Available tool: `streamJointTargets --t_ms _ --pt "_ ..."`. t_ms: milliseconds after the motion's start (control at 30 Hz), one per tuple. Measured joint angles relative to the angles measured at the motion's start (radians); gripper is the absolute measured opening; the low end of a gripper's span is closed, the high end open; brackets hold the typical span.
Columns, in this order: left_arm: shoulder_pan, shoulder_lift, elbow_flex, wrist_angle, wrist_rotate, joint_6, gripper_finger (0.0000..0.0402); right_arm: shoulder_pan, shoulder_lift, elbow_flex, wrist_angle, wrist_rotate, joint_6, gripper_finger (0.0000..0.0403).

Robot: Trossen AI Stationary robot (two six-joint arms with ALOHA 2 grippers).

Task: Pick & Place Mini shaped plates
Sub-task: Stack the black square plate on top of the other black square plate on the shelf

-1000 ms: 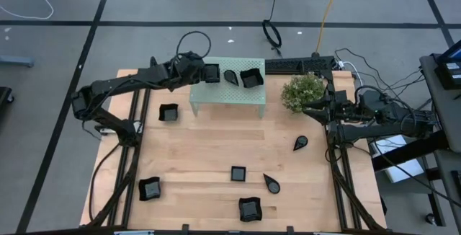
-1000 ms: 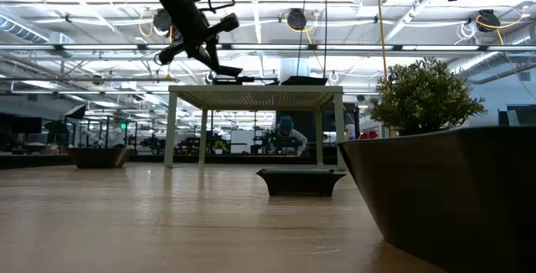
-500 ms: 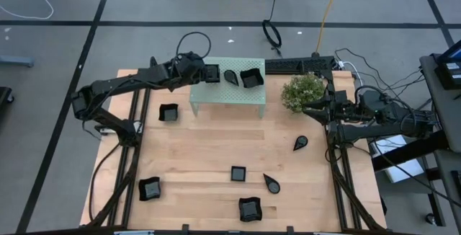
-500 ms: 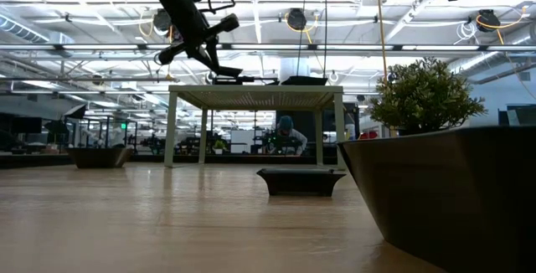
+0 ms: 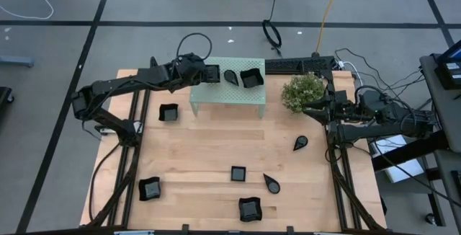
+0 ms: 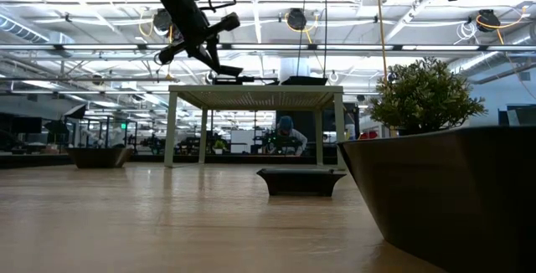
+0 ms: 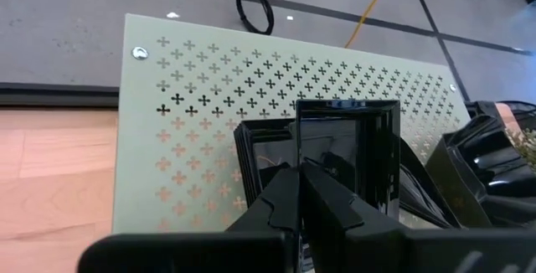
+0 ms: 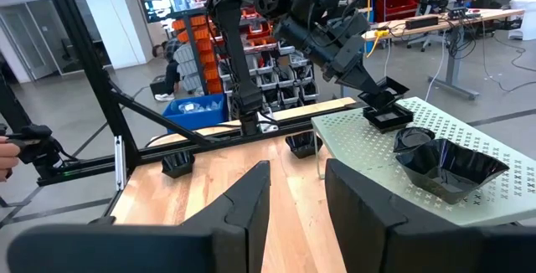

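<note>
Both arms matte black throughout: slim tubular links joined by bulkier, rounded joint housings.

Left arm (image 5: 122, 85): a loose black cable forms an open loop above the wrist. Its left pincer (image 7: 299, 191) has two flat, angular black fingers with stepped inner edges, mounted on a wide black crossbar.

Right arm (image 5: 374, 112): thicker cluster of black housings at the wrist, several thin black cables trailing off behind it. Its right pincer (image 8: 296, 191) has two broad, smooth black fingers (image 8: 248, 198), tapering to rounded tips.

No markings legible on either arm.
</note>
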Motion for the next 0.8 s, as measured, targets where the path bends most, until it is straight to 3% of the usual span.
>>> streamJointTargets --t_ms 800 --pt "0.008 0.034 -0.001 0.029 0.005 0.008 0.001 0.0 0.0 0.0 0.0 0.0 0.0 0.0105"
